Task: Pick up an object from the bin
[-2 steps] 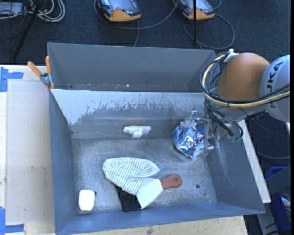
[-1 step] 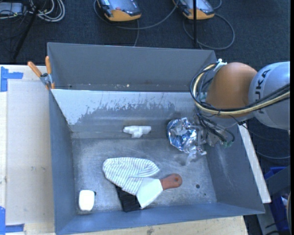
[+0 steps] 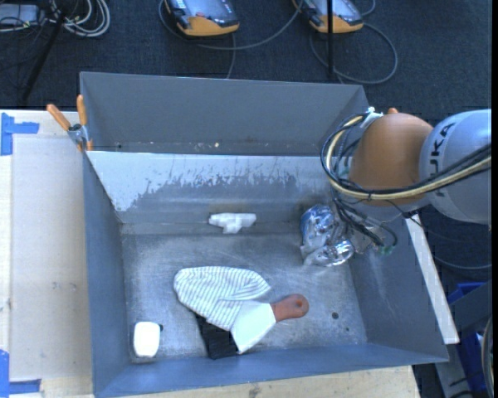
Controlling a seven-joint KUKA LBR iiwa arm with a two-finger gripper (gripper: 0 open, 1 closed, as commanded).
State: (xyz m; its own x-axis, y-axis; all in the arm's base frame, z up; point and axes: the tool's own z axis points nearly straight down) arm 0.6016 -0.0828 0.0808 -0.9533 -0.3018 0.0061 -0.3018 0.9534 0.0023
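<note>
My gripper (image 3: 324,240) hangs low over the bin floor at the right, close to the right wall, with no loose thing directly under it that I can make out. The nearest thing is a brown-handled tool with a white blade (image 3: 270,317), lying below and left of the gripper. A small white lumpy piece (image 3: 232,220) rests near the back wall, to the gripper's left. A striped grey-and-white cloth (image 3: 219,292) lies crumpled in the middle of the floor.
A black flat piece (image 3: 218,343) pokes out from under the cloth and the white blade. A white block (image 3: 147,338) stands in the front left corner. The arm with its orange dome and cables comes in over the right rim.
</note>
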